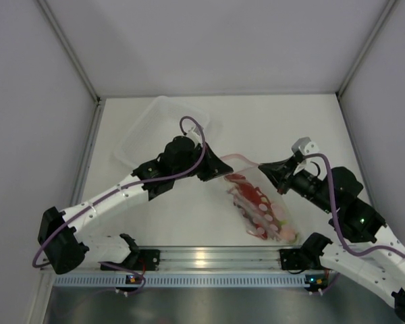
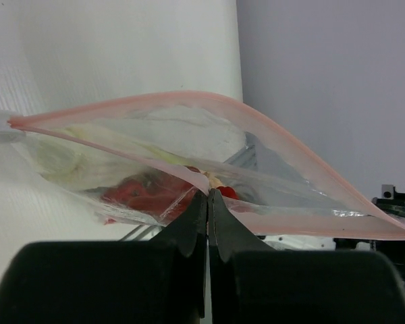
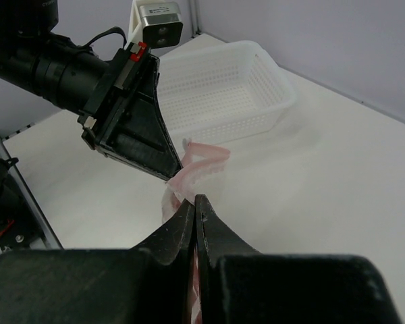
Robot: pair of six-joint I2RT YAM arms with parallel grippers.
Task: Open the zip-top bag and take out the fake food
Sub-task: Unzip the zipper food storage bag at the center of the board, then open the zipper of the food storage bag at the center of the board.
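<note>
Top external view: the zip-top bag (image 1: pixel 266 197) is stretching from frame centre toward the lower right, its pink-edged mouth gaping between two grippers. The fake food (image 1: pixel 246 192) is lying inside, with red and green pieces showing through the plastic. The left gripper (image 1: pixel 223 169) is pinching one lip, jaws closed on it. The right gripper (image 1: pixel 264 167) is clamping the opposite lip the same way. A clear tray (image 1: pixel 145 131) is sitting upper left on the white bench (image 1: pixel 182 223).

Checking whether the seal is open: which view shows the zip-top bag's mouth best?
Left wrist: the zip-top bag gapes, pink strips parted. Top external shows it whole, mouth unclear; right wrist only a pinched pink edge.
</note>
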